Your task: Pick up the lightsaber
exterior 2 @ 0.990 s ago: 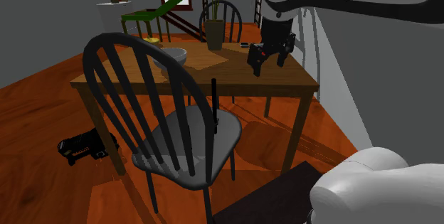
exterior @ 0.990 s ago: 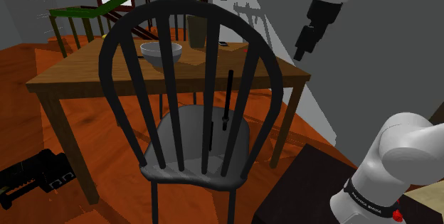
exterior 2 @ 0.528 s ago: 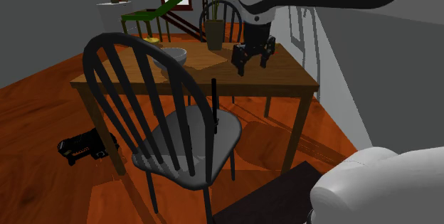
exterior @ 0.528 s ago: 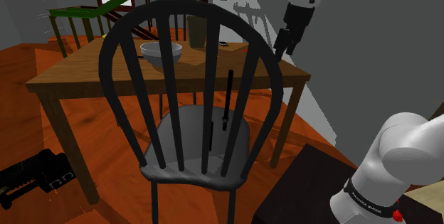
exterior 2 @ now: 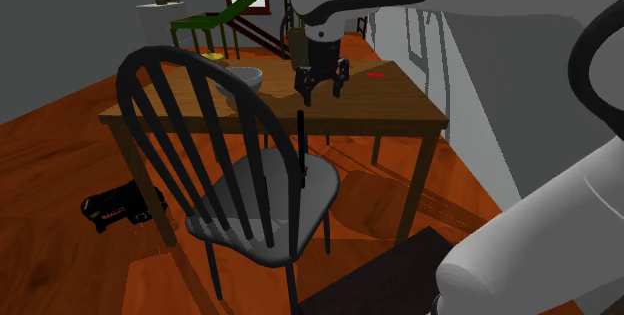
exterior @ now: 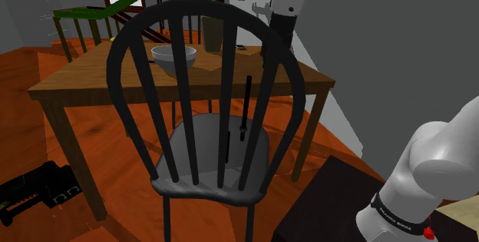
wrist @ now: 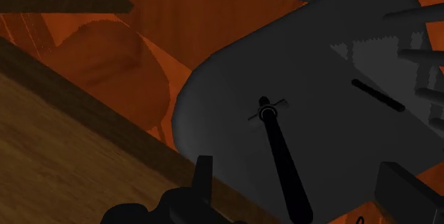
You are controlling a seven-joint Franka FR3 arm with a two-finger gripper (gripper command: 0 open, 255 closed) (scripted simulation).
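The lightsaber (exterior 2: pixel 301 148) is a thin black rod standing upright on the dark grey seat of a black spindle-back chair (exterior 2: pixel 262 198). It also rises between the chair's back spindles as the same lightsaber (exterior: pixel 246 107). My gripper (exterior 2: pixel 322 93) hangs open just above the rod's top end, in front of the table edge. In the wrist view the lightsaber (wrist: pixel 283 160) runs up from the seat toward my gripper (wrist: pixel 302 190), and lies between the spread fingers (wrist: pixel 203 178) without touching them.
A wooden table (exterior: pixel 77 87) behind the chair carries a pale bowl (exterior: pixel 173 54) and a potted plant (exterior: pixel 212 33). A black object (exterior: pixel 38 190) lies on the orange floor. The chair's tall back (exterior: pixel 192 18) stands between the shoulder camera and the rod. My stand (exterior: pixel 322 210) is at the lower right.
My gripper has swung from beside the table's far corner toward the shoulder view's left and lower, ending above the lightsaber's top. The lightsaber and chair have not moved.
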